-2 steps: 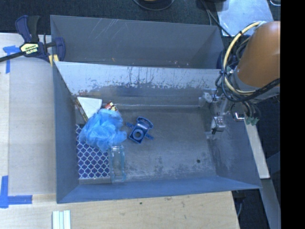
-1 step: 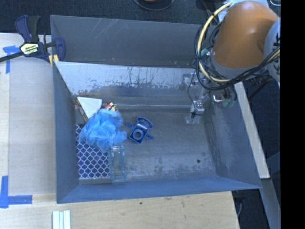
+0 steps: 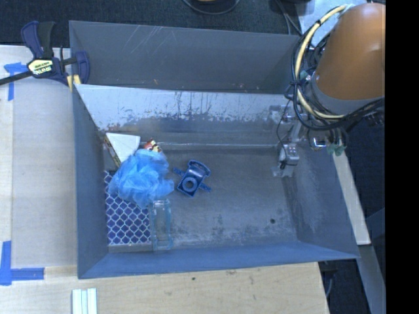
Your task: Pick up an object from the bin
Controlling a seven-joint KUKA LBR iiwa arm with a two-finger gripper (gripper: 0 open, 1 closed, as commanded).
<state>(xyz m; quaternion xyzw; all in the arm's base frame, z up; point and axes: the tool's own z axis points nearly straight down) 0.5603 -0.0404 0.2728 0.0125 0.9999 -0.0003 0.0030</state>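
Blue plastic piece [image 3: 191,179], small and blocky with a round hole in its top, lay near the middle of the bin [image 3: 229,205] floor, and we took it for the likeliest pick, since it was the thing nearest the gripper [image 3: 286,159] and sat on bare metal. Just to its left a puffed blue mesh sponge [image 3: 139,175] crowded it; whether the two touched we could not tell. The sponge rested partly on a blue-and-white patterned sheet [image 3: 126,221] lying flat in the front left corner, with a clear plastic item [image 3: 162,224] along that sheet's right edge. Behind the sponge a pale card [image 3: 123,142] lay by the left wall.

The gripper hung over bare floor close to the right wall, well apart from all of these, with nothing under it. We judged it stood there because the arm reached in from that side and had not yet committed to any thing. Whether the gripper was spread or pressed together we could not tell, and we saw nothing held in it. By our reckoning the pick had not begun: the next move would call for a pass leftward and a descent squarely over the plastic piece, wary of snagging the soft mesh beside it
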